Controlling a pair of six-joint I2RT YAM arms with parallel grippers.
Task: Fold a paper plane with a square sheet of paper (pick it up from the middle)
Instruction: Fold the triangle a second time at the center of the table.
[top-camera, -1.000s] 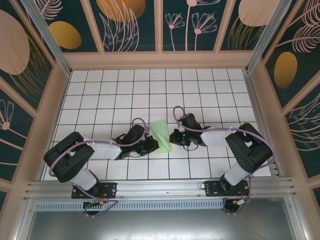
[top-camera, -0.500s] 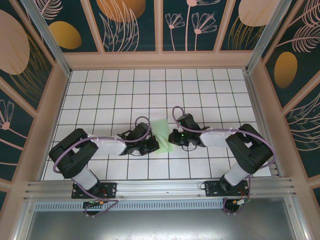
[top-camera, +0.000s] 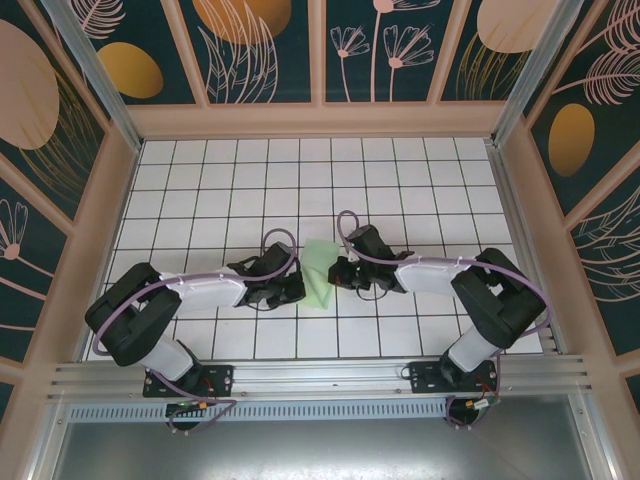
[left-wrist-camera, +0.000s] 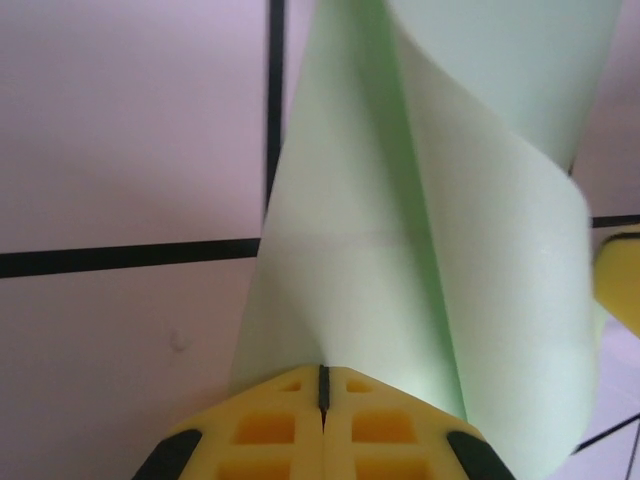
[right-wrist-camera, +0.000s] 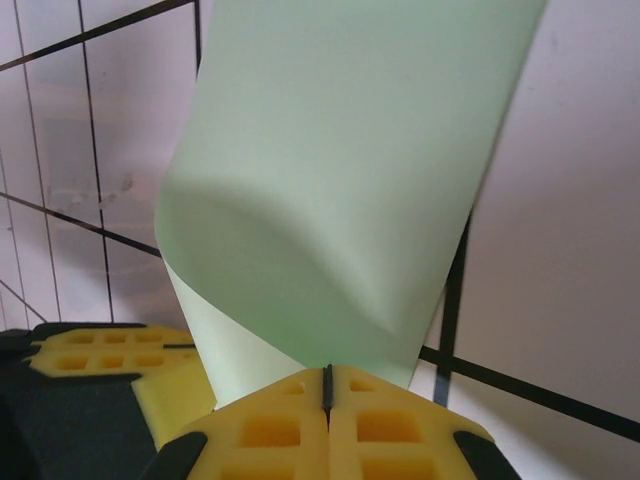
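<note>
**Paper pinched from two sides, bowed between the claws**

From above, the pale mint-green sheet of paper (top-camera: 320, 270) shows as a narrow strip near the middle of the white tiled surface (top-camera: 300, 180), right between the two arms. The left claw (top-camera: 297, 291) is at its lower left edge and the right claw (top-camera: 338, 272) at its right edge, well in towards each other. My guess is that they grip opposite edges so the sheet can be steered into a fold rather than skating over the tiles.

Looking along the left wrist, the left claw (left-wrist-camera: 322, 388) has its yellow pads pressed together with only a thin seam between them. The paper (left-wrist-camera: 400, 250) comes straight out of that seam, so it is clamped on the sheet's edge. The sheet runs away from the pads and its right side rolls over in a soft curl, not a crease. A bit of the other claw's yellow pad (left-wrist-camera: 620, 275) peeks in at the right.

Looking along the right wrist, the right claw (right-wrist-camera: 327, 385) is likewise fully closed on the paper (right-wrist-camera: 340, 180). One layer bellies up over another here. The left claw's pads (right-wrist-camera: 110, 350) sit low on the left, just beside the lower layer. With the bend loose and nothing pressed flat, I'd say this fold is only half made and the plane is some way off.
</note>
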